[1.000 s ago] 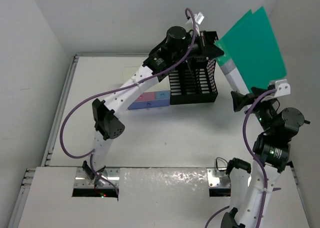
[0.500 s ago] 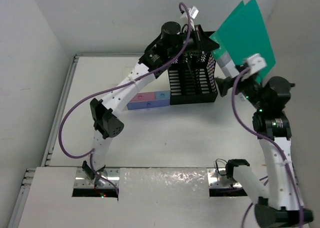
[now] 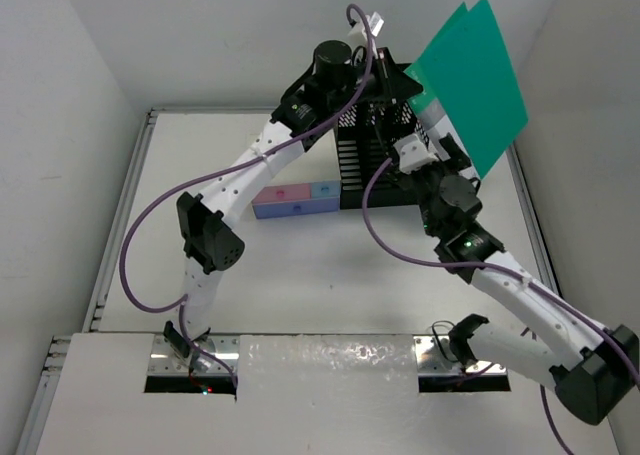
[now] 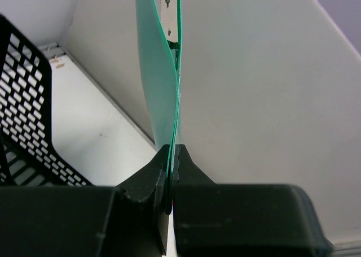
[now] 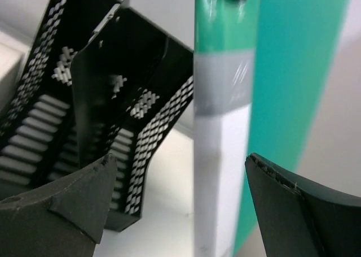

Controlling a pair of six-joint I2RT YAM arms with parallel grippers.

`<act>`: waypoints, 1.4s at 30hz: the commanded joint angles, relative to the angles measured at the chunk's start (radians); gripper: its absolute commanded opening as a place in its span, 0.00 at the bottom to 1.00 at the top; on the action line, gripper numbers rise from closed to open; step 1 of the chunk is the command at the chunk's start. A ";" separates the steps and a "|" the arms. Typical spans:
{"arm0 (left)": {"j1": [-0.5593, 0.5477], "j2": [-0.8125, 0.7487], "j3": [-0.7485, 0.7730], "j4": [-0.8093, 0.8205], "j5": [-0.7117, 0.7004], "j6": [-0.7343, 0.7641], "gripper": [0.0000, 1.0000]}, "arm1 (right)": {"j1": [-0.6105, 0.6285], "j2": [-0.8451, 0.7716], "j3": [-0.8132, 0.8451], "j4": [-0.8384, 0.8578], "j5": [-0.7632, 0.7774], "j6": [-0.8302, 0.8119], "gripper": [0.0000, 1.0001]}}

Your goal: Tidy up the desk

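Observation:
My left gripper [image 3: 397,75] is raised at the back of the desk [image 3: 330,265] and is shut on the lower edge of a green folder [image 3: 472,75]. In the left wrist view its jaws [image 4: 171,153] pinch the thin green sheets [image 4: 161,70]. My right gripper [image 3: 428,145] is open beside a black mesh file organizer [image 3: 385,160]. In the right wrist view its fingers [image 5: 179,166] straddle, without touching, an upright spine banded green, grey and white [image 5: 221,133]. The folder [image 5: 296,70] is to the right of it and the organizer [image 5: 101,87] to the left.
A small box with pink and blue drawers [image 3: 295,200] lies left of the organizer. White walls close in the desk at the back and both sides. The left arm's purple cable [image 3: 150,225] loops over the left half.
My right arm has swung from the right edge leftward and forward, bringing its open gripper up to the banded spine by the organizer. My left gripper has shifted the folder slightly left and up.

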 commanded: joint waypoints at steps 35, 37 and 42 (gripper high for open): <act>0.010 -0.454 -0.135 -0.213 -0.185 0.763 1.00 | -0.240 -0.010 0.016 0.329 0.213 0.235 0.00; 0.010 -0.498 -0.170 -0.249 -0.283 0.901 1.00 | -0.263 -0.049 0.042 0.300 0.122 0.318 0.00; 0.092 -0.627 -0.339 -0.297 -0.601 1.056 1.00 | -0.276 -0.054 0.146 0.196 -0.242 0.457 0.00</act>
